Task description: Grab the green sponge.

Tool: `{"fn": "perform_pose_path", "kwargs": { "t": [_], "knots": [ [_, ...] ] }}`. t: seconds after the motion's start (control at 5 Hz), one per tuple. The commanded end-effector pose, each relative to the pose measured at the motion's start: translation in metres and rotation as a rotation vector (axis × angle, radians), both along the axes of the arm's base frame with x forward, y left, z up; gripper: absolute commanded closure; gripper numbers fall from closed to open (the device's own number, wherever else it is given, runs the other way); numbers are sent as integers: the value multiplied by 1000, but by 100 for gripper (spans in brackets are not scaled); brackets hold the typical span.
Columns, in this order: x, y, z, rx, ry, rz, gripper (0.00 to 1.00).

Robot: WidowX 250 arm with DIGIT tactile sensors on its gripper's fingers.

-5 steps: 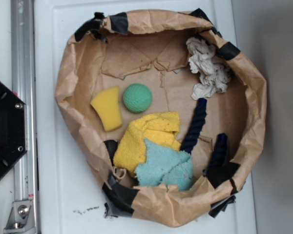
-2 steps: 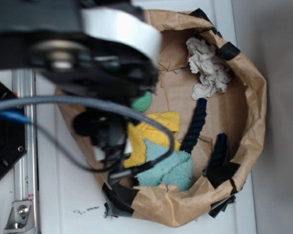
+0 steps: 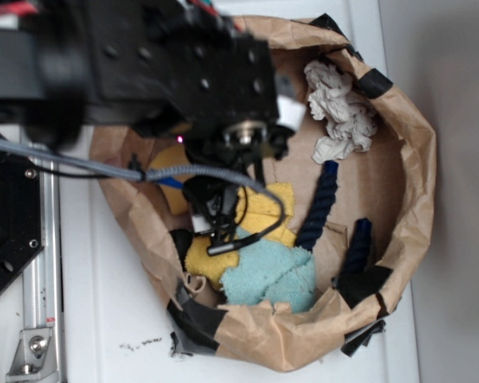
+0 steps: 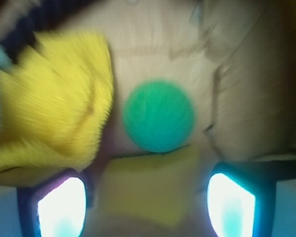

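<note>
Green sponge sits on the brown paper bag's floor, just beside the yellow cloth, touching the yellow sponge. Gripper hangs above, fingers spread wide, grasping nothing.

Crumpled matt brown paper bag; fluffy terry teal cloth; twisted dark rope; glossy white desk
</note>
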State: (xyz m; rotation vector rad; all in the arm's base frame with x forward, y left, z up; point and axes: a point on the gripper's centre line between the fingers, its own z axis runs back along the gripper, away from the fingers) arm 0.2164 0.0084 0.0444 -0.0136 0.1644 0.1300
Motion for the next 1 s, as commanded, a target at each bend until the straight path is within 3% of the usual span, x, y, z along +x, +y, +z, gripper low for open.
{"fn": "perform_pose_path", "kwargs": {
  "t": [0.0,0.2,0.4,0.8],
  "knots": [
    [-30,-12,-40,41,30,-74,100],
    [-28,-7,-34,95,-2,-62,100],
    [-17,0,3,104,-82,-70,100],
    [7,6,105,77,-332,-121,100]
  ]
}}
